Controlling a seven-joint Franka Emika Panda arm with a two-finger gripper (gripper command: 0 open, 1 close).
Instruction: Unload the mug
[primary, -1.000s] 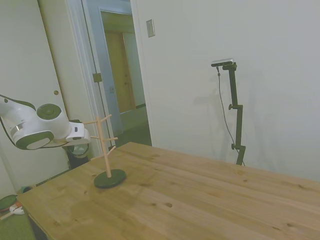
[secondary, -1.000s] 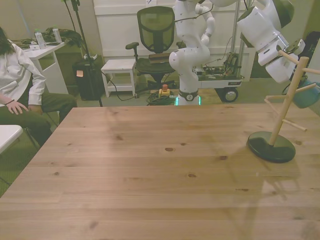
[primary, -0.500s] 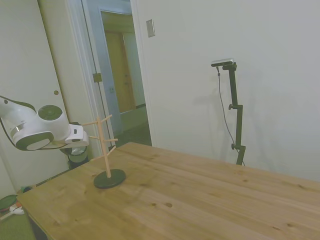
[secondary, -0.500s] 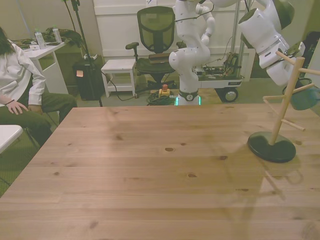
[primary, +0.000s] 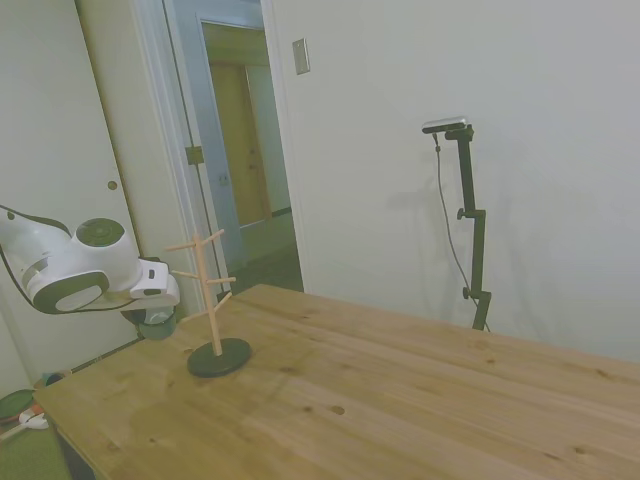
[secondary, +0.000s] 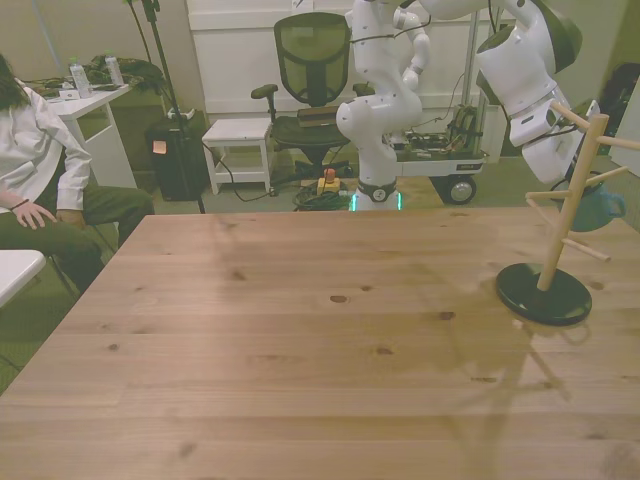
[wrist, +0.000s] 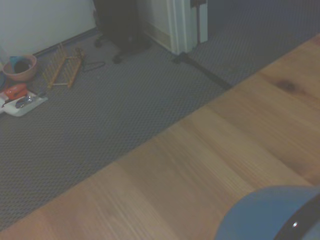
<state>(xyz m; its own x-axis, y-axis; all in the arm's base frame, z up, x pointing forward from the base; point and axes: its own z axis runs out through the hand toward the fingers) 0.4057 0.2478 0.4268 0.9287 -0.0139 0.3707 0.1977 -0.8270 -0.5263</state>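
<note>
The peg rack (secondary: 560, 215) stands on the counter (secondary: 300, 350) toward three o'clock in the front view, near that edge, its base (secondary: 544, 293) flat on the boards. The mug (secondary: 598, 209) hangs in the air just at three o'clock of the rack's post, apart from the pegs and above the counter's edge. The arm (secondary: 525, 75) comes down at twelve o'clock of the rack. In the side view the mug (primary: 157, 317) sits at nine o'clock of the rack (primary: 207, 300), under the arm's end. A person (secondary: 35, 170) sits beyond the counter's corner, at ten o'clock. An office chair (secondary: 312, 70) stands behind the counter at twelve o'clock.
</note>
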